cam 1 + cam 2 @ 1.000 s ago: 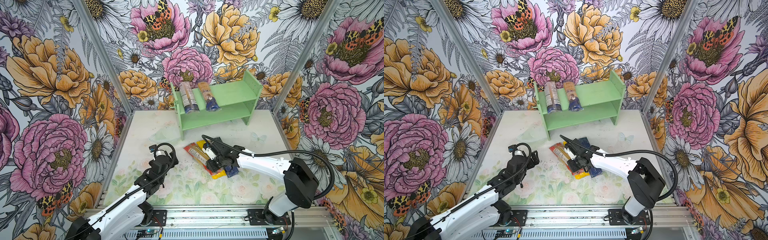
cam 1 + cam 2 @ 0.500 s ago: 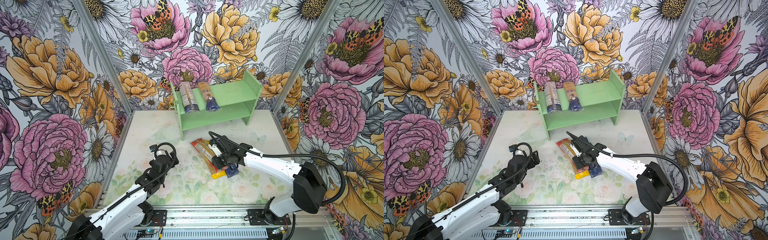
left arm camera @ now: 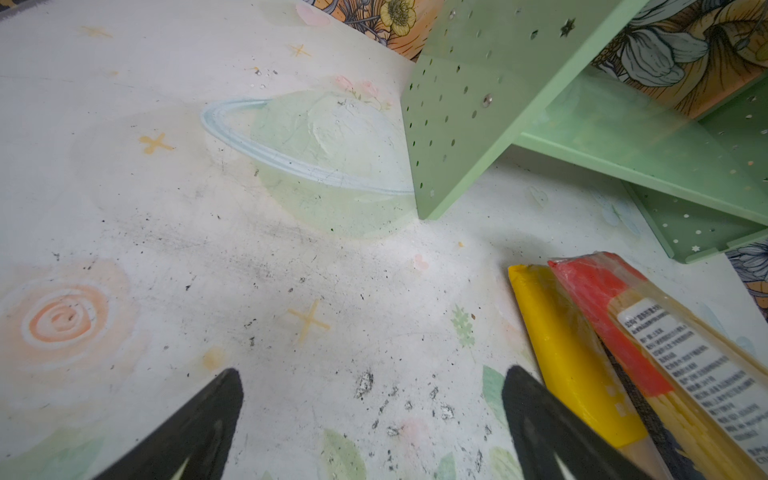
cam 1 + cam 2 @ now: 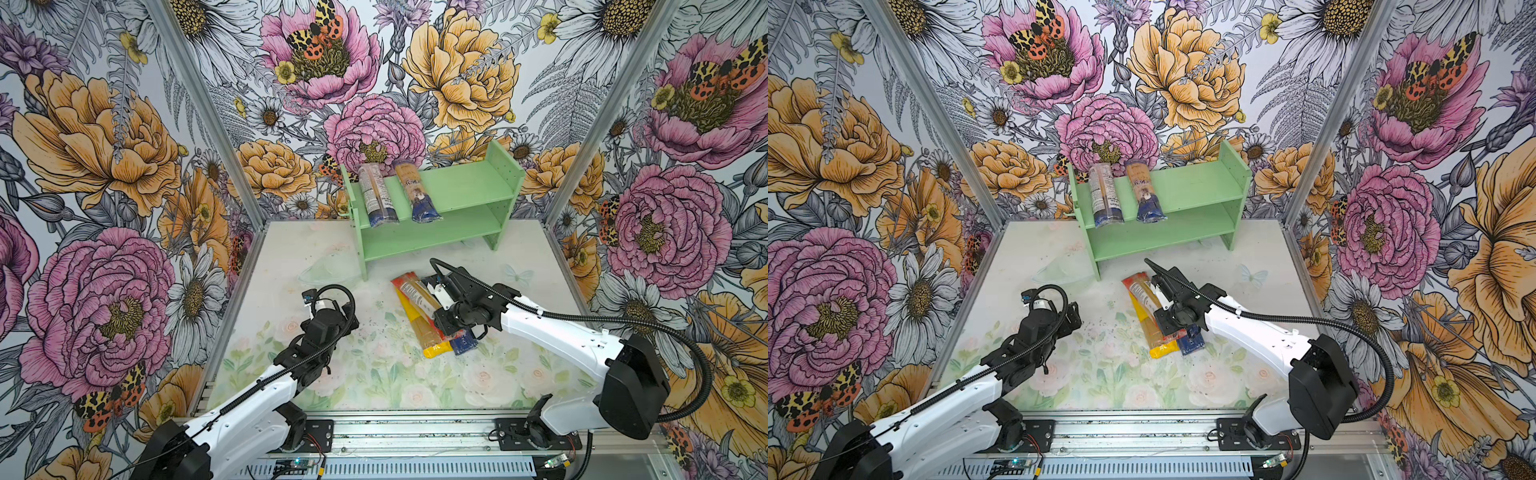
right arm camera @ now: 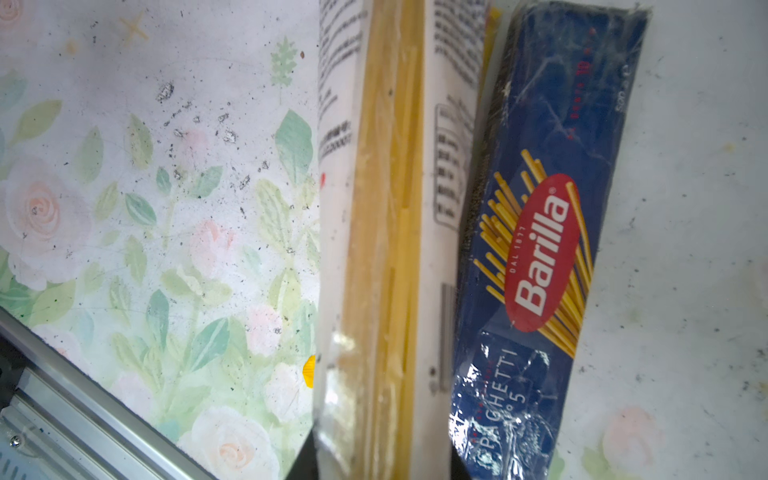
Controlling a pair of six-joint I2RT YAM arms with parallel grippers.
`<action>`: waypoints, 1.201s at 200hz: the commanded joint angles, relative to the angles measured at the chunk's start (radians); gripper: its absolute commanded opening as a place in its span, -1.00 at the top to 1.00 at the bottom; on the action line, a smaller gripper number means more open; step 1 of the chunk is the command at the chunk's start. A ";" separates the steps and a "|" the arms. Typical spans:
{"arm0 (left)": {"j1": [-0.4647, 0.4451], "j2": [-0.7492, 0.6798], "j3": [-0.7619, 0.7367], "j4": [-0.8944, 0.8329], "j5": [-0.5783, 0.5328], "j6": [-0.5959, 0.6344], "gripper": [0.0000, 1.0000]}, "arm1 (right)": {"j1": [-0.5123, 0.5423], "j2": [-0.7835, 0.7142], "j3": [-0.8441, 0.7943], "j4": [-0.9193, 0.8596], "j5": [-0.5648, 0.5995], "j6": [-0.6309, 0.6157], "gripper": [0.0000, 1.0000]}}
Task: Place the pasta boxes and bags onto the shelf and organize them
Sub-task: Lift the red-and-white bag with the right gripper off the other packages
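The mint-green shelf point(image 4: 461, 185) point(image 4: 1192, 183) stands at the back, with two clear bags with dark-blue ends point(image 4: 376, 195) point(image 4: 417, 193) on the left of its top tier. In front of it, my right gripper point(image 4: 446, 322) point(image 5: 380, 465) is shut on the red-ended bag point(image 4: 415, 293) point(image 5: 386, 208), around its middle. That bag lies slanted over the yellow bag point(image 4: 434, 351) point(image 3: 573, 365). The dark blue Barilla box point(image 4: 465, 343) point(image 5: 544, 249) lies beside them on the table. My left gripper point(image 4: 351, 320) point(image 3: 372, 415) is open above bare table, left of the packs.
The shelf's lower tier point(image 4: 432, 239) holds nothing. Its pegholed side panel point(image 3: 453, 124) stands close ahead of the left gripper. A metal rail point(image 4: 415, 428) runs along the table's front edge. Floral walls enclose the left, back and right sides.
My right gripper has carried the red-ended bag to the right and a little toward the shelf. The yellow bag and blue box stayed put. The left arm has not moved.
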 commanded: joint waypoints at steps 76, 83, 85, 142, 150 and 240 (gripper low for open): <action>0.018 0.103 0.110 0.038 0.066 0.021 -0.98 | -0.065 -0.119 0.046 0.020 0.016 -0.030 1.00; 0.018 0.107 0.112 0.041 0.068 0.019 -0.98 | -0.070 -0.123 0.046 0.015 0.015 -0.032 1.00; 0.018 0.109 0.113 0.042 0.069 0.019 -0.98 | -0.071 -0.125 0.046 0.014 0.016 -0.031 1.00; 0.018 0.153 0.129 0.055 0.078 0.018 -0.98 | -0.097 -0.149 0.043 -0.020 0.022 -0.039 1.00; 0.018 0.159 0.130 0.057 0.082 0.018 -0.97 | -0.101 -0.153 0.043 -0.026 0.017 -0.042 1.00; 0.018 0.205 0.141 0.082 0.103 0.032 -0.97 | -0.150 -0.176 0.064 -0.076 0.038 -0.055 1.00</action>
